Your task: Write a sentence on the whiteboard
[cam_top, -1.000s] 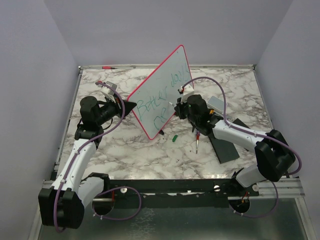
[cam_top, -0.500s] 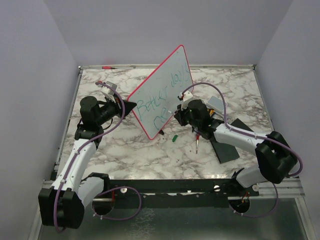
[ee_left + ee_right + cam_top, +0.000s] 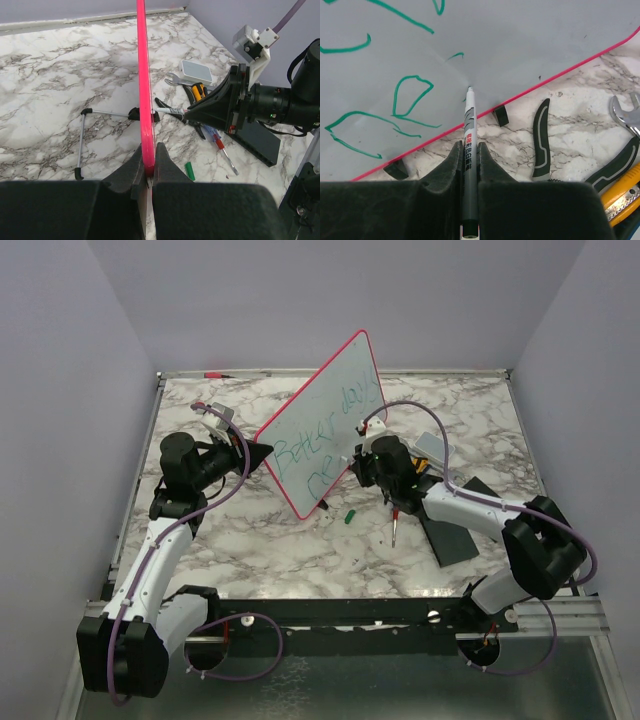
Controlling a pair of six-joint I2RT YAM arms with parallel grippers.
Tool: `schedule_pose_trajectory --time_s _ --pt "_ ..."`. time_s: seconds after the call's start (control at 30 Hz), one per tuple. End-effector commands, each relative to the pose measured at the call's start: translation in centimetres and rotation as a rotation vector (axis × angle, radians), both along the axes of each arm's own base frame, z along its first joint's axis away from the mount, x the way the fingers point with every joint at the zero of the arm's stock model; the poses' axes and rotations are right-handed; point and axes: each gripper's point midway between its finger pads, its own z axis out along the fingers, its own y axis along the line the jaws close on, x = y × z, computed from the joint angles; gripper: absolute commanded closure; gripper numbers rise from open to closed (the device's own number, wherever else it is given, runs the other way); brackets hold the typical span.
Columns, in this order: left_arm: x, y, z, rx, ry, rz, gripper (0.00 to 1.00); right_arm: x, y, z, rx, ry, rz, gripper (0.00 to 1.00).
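Observation:
The whiteboard point(image 3: 325, 425) stands tilted on its lower edge, its face with green handwriting turned toward the right arm. My left gripper point(image 3: 266, 453) is shut on its pink rim point(image 3: 143, 75) at the near corner, the rim pinched between both fingers point(image 3: 148, 161). My right gripper point(image 3: 358, 464) is shut on a grey-and-white marker point(image 3: 468, 131). The marker's tip point(image 3: 469, 90) touches the board's face point(image 3: 520, 40) low down, to the right of green strokes point(image 3: 407, 97).
A green cap point(image 3: 349, 517) and a red-handled screwdriver point(image 3: 396, 525) lie on the marble table in front of the board. A black pad point(image 3: 455, 532), pliers point(image 3: 541, 137), a wrench point(image 3: 625, 111) and a white box point(image 3: 196, 71) lie to the right. A wire stand point(image 3: 82, 135) sits behind the board.
My right gripper, still holding the marker, dipped slightly and came back up against the lower part of the board. The left arm and the board have not moved.

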Motion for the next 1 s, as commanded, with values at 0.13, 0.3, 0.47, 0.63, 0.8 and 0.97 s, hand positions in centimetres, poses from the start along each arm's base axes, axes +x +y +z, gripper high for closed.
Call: schedule_pose_trajectory --time_s 0.13,0.3,0.47,0.63,0.8,0.97 --pt "-2.4 -0.5 -6.0 0.064 0.199 -0.067 1.00 2.2 0.8 4.0 0.034 -0.099 -0.028 0.99" --pt "-2.5 -0.5 -6.0 0.064 0.198 -0.068 1.00 2.2 0.8 4.8 0.043 -0.116 -0.029 0.99" --pt "-2.5 -0.5 -6.1 0.064 0.199 -0.068 1.00 1.9 0.7 5.4 0.053 -0.128 -0.015 0.99" --pt "-2.5 -0.5 -6.0 0.064 0.197 -0.068 1.00 1.7 0.6 4.9 0.051 -0.116 -0.020 0.99" --pt "-2.5 -0.5 -6.1 0.064 0.200 -0.069 1.00 1.6 0.4 2.4 0.018 -0.062 -0.031 0.99" --pt "-2.4 -0.6 -6.2 0.064 0.203 -0.070 1.00 1.1 0.0 0.6 -0.003 -0.027 -0.036 0.99"
